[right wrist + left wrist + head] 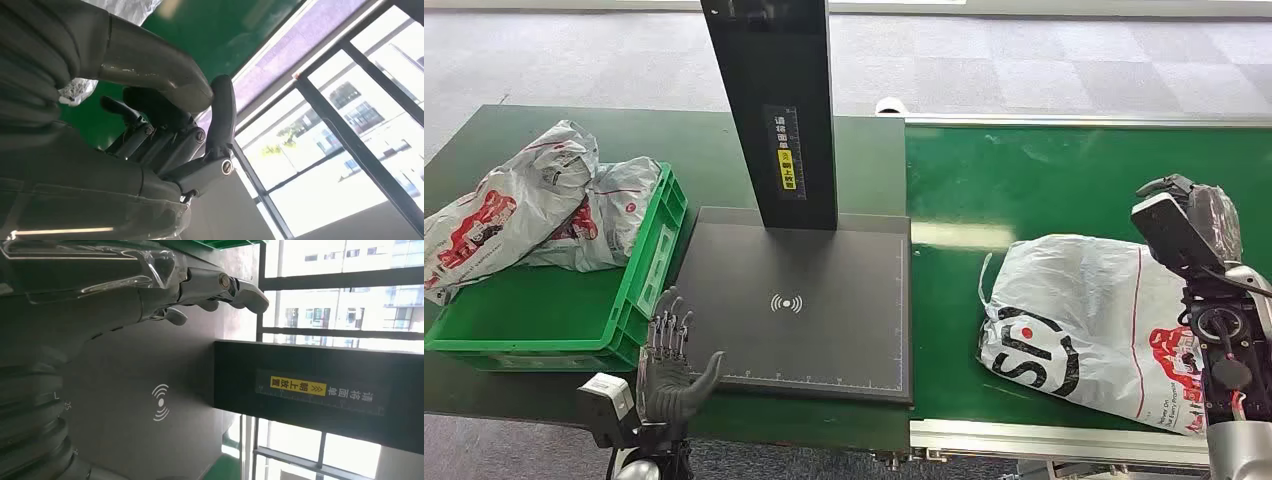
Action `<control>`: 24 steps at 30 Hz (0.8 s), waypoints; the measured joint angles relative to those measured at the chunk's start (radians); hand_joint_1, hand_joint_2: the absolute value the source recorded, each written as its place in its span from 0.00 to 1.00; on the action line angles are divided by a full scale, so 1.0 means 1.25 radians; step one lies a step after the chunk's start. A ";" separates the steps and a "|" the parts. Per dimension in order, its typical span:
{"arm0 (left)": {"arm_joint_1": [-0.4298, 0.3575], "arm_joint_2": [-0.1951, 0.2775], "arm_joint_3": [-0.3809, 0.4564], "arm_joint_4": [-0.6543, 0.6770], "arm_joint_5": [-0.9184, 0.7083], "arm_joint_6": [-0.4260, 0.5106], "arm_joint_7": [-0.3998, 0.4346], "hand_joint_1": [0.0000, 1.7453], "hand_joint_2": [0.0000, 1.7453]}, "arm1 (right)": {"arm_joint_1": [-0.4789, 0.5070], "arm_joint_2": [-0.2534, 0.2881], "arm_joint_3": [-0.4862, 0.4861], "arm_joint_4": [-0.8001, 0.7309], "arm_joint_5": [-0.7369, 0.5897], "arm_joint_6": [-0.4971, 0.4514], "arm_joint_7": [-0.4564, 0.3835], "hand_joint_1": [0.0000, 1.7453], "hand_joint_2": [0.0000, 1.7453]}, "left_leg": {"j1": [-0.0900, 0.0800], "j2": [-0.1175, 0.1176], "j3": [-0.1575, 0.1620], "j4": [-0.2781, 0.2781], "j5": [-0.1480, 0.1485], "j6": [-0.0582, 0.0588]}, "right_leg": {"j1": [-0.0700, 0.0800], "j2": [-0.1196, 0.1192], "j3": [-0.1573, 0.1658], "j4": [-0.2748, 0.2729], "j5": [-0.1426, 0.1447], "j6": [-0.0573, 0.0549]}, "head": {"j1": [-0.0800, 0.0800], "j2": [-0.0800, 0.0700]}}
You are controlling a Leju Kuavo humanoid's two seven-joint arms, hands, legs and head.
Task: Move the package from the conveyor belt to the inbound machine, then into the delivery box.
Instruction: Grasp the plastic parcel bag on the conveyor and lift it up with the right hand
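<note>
Package (1089,320) in white plastic with red and black print lies flat on the green conveyor belt (1044,180), on the right side, near the belt's front edge. Right beside it, at the far right, is the robot's right arm, and its wrist camera block hangs over the bag's right edge. The right hand (170,145) shows in the right wrist view, with its dark fingers partly bent and a little apart, holding nothing; green belt and a bit of white bag sit behind it. To the left of the belt is the inbound machine (799,310), a flat dark plate with a small white wave sign in the middle and a tall black post (779,110) with a yellow label standing at its back. Nothing lies on the plate. The left hand (669,360) is up at the plate's front left corner, with its fingers straight and spread and nothing in it. Left of the plate sits the green delivery box (544,320). Two more white bags (534,205) rest in it, piled at the back and hanging over its left rim.
</note>
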 joint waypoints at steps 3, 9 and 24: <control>-0.006 0.000 0.000 0.004 0.000 -0.005 -0.003 0.00 1.00 | 0.027 0.000 -0.017 -0.050 0.017 -0.022 0.000 0.00 1.00 | 0.000 0.000 0.000 0.000 0.000 0.000 | 0.000 0.000 0.000 0.000 0.000 0.000 | 0.000 0.000; -0.015 0.000 -0.002 0.007 0.000 -0.010 -0.004 0.00 1.00 | 0.075 -0.014 -0.034 -0.128 0.149 -0.101 0.031 0.00 1.00 | 0.000 0.001 0.001 0.000 0.000 0.000 | 0.000 0.001 0.000 0.000 0.001 0.000 | 0.000 0.000; -0.026 0.000 -0.016 0.020 0.008 -0.026 -0.003 0.00 1.00 | 0.044 -0.036 0.014 0.076 0.301 -0.064 0.087 0.00 1.00 | 0.000 0.001 0.000 0.000 0.000 0.000 | 0.000 0.001 0.000 0.000 0.001 0.000 | 0.000 0.000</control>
